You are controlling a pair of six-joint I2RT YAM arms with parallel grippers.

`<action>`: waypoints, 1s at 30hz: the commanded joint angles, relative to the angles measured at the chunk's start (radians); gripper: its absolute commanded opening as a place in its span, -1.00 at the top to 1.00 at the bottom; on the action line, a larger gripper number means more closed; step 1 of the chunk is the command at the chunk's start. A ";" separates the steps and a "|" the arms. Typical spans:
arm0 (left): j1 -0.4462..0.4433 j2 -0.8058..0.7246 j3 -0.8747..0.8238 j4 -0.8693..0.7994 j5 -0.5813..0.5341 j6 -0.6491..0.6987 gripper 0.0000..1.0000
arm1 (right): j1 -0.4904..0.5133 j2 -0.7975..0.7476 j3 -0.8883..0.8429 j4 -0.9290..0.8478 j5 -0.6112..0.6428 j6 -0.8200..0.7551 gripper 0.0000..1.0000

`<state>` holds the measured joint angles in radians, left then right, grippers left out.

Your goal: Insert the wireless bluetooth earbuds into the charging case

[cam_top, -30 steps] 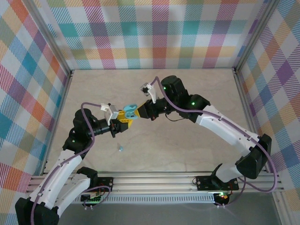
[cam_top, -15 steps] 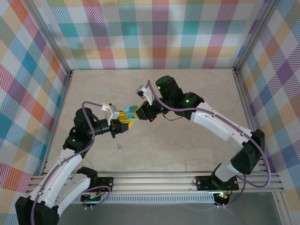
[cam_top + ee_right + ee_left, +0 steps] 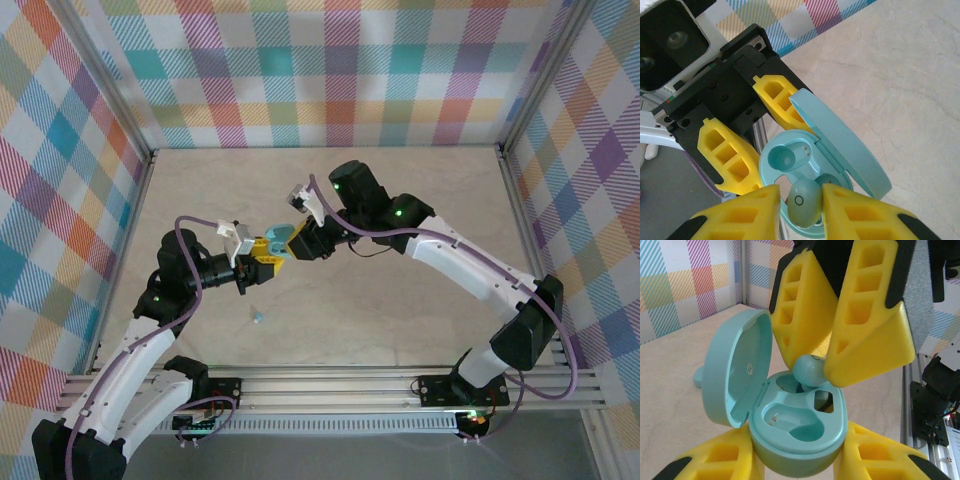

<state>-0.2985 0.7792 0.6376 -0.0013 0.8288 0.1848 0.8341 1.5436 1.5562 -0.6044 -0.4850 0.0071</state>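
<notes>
The right arm is seen to be held in close to the left one, so that the right end effector [image 3: 293, 244] is now brought directly over the light-blue oval plastic charging case [image 3: 805, 440]. The case is held off the counter [image 3: 400, 300] with its lid hinged open. The small light-blue plastic earbud [image 3: 809, 371] has been carried down into the far socket of the case. This is judged to mean that the insertion of this piece is nearly done, with perhaps only a last press left.

The right end effector is opened narrowly and has let go of the earbud. In the right wrist view a gap is seen between it and one of the yellow pads, and its rounded top is still left proud of the socket. Whether it is fully seated cannot be told.

The left end effector [image 3: 797, 462] is clamped fully on the base of the charging case, which is held steady from below. The near socket of the case, where two small gold contacts are visible, is still unfilled. A second tiny light-blue earbud [image 3: 258, 317] is seen lying on the counter, near the left arm and apart from the case.
</notes>
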 commanded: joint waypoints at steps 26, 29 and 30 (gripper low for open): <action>-0.002 -0.097 0.015 -0.026 -0.223 0.013 0.95 | 0.002 -0.209 -0.172 0.196 0.294 0.366 0.16; -0.001 -0.119 0.013 -0.046 -0.275 0.013 0.95 | 0.003 -0.246 -0.317 0.287 0.374 0.539 0.17; -0.002 -0.125 0.013 -0.051 -0.286 0.011 0.94 | 0.004 -0.246 -0.346 0.301 0.380 0.580 0.17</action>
<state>-0.2993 0.6796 0.6376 -0.0315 0.6174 0.1848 0.8371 1.2911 1.2968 -0.4110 -0.1989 0.3725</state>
